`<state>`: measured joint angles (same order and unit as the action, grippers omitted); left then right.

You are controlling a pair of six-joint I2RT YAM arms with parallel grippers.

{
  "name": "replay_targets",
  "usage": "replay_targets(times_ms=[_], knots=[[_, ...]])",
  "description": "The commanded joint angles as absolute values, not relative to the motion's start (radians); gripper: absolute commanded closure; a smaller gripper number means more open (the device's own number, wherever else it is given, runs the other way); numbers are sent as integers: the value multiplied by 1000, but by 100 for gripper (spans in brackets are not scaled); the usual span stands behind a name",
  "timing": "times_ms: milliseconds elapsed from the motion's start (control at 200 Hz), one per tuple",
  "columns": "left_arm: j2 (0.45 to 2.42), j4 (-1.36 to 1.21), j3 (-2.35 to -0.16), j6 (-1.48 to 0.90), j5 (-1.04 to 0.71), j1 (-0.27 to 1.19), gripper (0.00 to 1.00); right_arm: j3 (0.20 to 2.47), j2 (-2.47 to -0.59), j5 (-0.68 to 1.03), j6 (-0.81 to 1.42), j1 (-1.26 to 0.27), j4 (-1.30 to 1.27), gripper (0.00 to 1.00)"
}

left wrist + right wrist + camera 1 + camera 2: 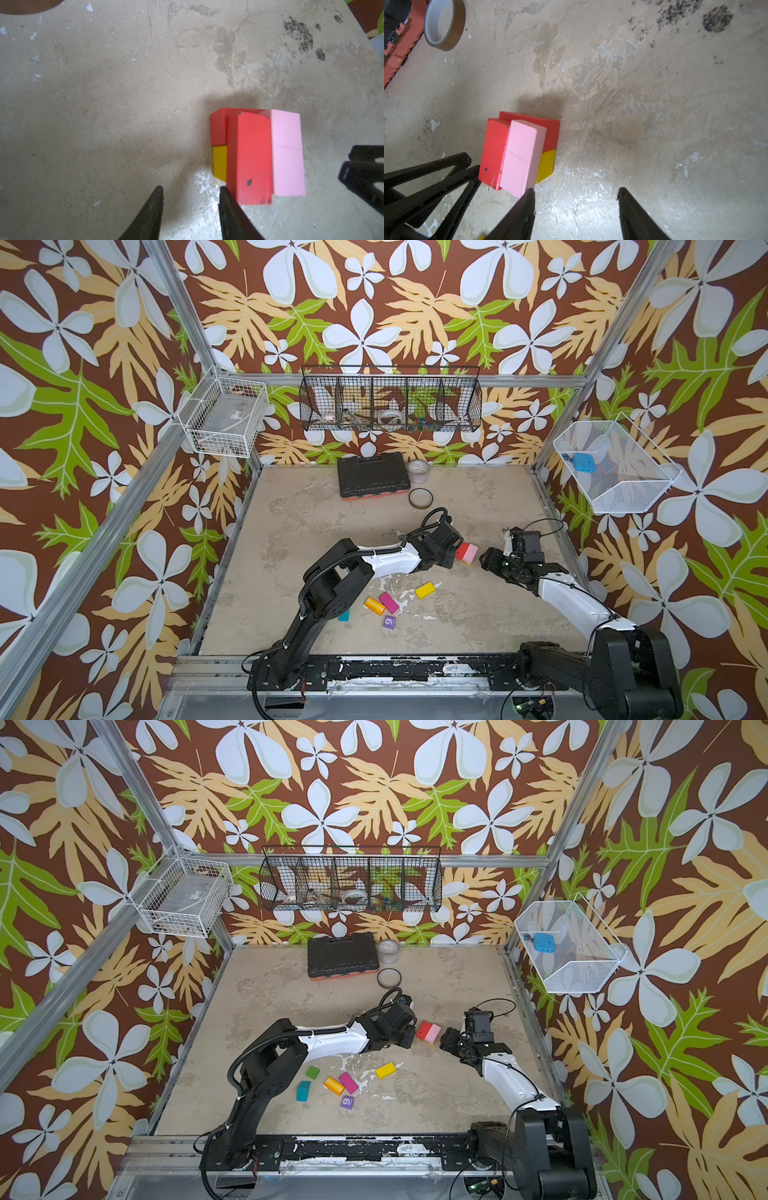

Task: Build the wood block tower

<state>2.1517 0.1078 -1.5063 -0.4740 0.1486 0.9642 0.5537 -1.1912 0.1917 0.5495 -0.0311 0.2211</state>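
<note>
Loose wood blocks (348,1082) scattered on the bench (291,990) left of and in front of the tower (429,1031), left gripper (190,190) spread and empty just left of the tower, right gripper (576,190) spread and empty just right of it.

tower (429,1032) right of centre | loose blocks (348,1082) before it, leftward | case (343,960) behind

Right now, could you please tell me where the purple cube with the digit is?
In a top view, the purple cube sits on the table toward its front edge, left of centre. It is just in front of the magenta block and the orange block.
</note>
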Motion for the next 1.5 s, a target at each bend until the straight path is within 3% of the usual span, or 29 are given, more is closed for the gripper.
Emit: replay_targets(times_ms=[0,732,957,1102,1158,1333,1498], knots=[[2166,106,-1527,-474,140,969,54,560,-1189,198,545,-31,222,36],[2118,105,-1479,-483,202,969,54,561,-1187,201,545,-31,224,37],[1838,16,-1255,-464,335,968,54,567,-1094,165,530,-31,249,32],[1583,-112,-1014,-455,366,964,38,552,-1012,161,528,-36,241,31],[1550,-118,-982,-458,331,964,38,549,-998,175,525,-43,229,31],[1648,-173,-985,-471,196,971,40,570,-1027,119,520,-164,224,33],[1810,-176,-1084,-482,156,981,41,573,-1108,123,515,-173,216,33]])
